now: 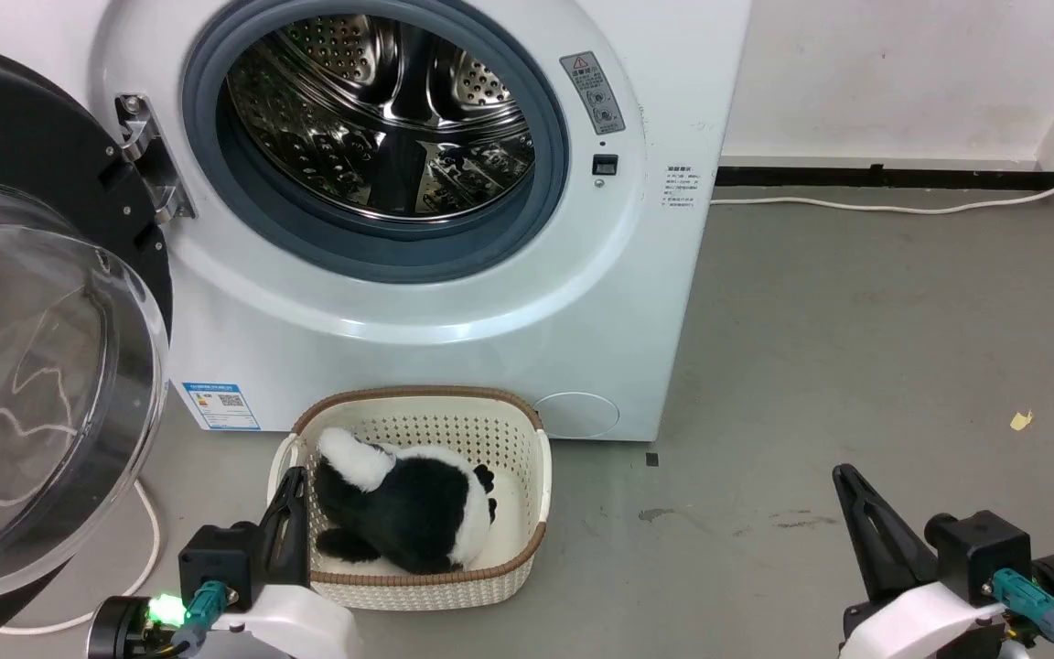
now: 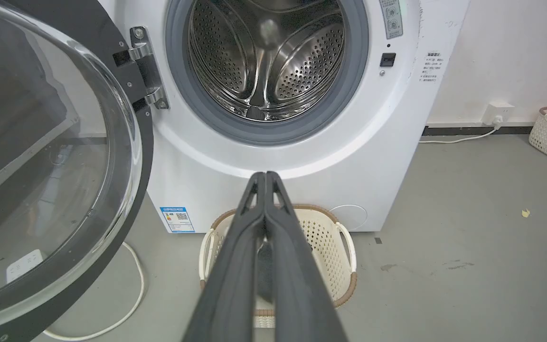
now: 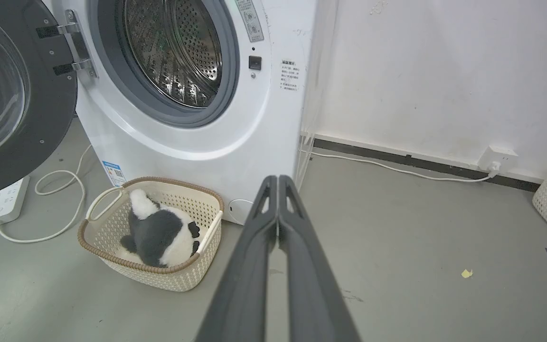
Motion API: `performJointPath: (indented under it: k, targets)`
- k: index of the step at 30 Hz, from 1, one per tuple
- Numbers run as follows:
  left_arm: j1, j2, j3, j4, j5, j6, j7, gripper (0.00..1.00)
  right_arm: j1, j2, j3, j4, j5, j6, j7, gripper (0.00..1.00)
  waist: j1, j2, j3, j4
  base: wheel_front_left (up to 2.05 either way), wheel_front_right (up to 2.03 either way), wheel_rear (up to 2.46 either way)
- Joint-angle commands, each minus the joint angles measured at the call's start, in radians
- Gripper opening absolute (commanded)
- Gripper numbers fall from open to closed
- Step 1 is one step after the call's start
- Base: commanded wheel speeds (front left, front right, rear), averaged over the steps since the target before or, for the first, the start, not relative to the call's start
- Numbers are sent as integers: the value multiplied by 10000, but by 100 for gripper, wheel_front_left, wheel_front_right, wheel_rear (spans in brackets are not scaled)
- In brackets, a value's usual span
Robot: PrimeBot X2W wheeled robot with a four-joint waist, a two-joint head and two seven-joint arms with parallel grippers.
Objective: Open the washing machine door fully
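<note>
The washing machine door (image 1: 42,366) stands swung out on its hinge (image 1: 147,156), at 9 o'clock of the drum opening (image 1: 381,119) in the washing machine (image 1: 454,302). The left pincer (image 1: 294,480) and right pincer (image 1: 847,476) are both pressed shut, empty and apart from the door.

Hazards: if the door needs further travel, a shut fingertip pushing the bulging glass is likely to skid off. The basket (image 1: 536,458) lies at 3 o'clock of the left pincer. A sweep toward 10 o'clock may snag its handle.
</note>
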Motion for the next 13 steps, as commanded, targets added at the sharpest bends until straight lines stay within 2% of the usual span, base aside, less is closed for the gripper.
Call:
performJointPath:
  k: [1,13]
  targets:
    - [-146,-33,62,-44,110,-65,57,0,-201,45,11,38,-56,8,58,0,0,-1,1,0,0,0,0]
    - [-193,-84,158,-78,254,-141,168,0,-264,47,22,53,-85,8,177,0,0,-1,8,-4,0,0,0]
